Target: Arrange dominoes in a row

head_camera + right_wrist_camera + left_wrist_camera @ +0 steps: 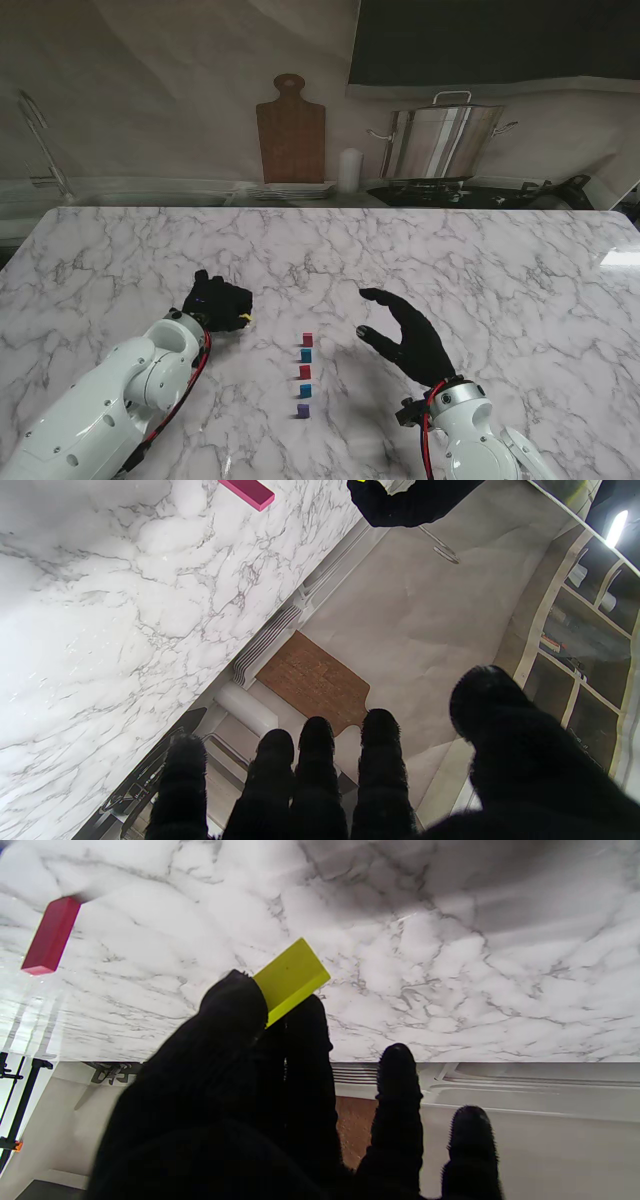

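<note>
Marble table (420, 250): yellow domino (291, 977) in left robot hand (218, 303)

Glossy marble table (420, 250); knitted black fingers (235, 1005).

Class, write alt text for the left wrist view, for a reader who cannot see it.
A black-gloved left hand pinches a yellow domino between thumb and fingertips, close to a white marble table. A red domino stands on the table off to one side.

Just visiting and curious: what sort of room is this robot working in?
Probably a kitchen, or a mock-up of one: a marble-look table, a wooden cutting board against the wall, and a big steel stockpot behind.
</note>
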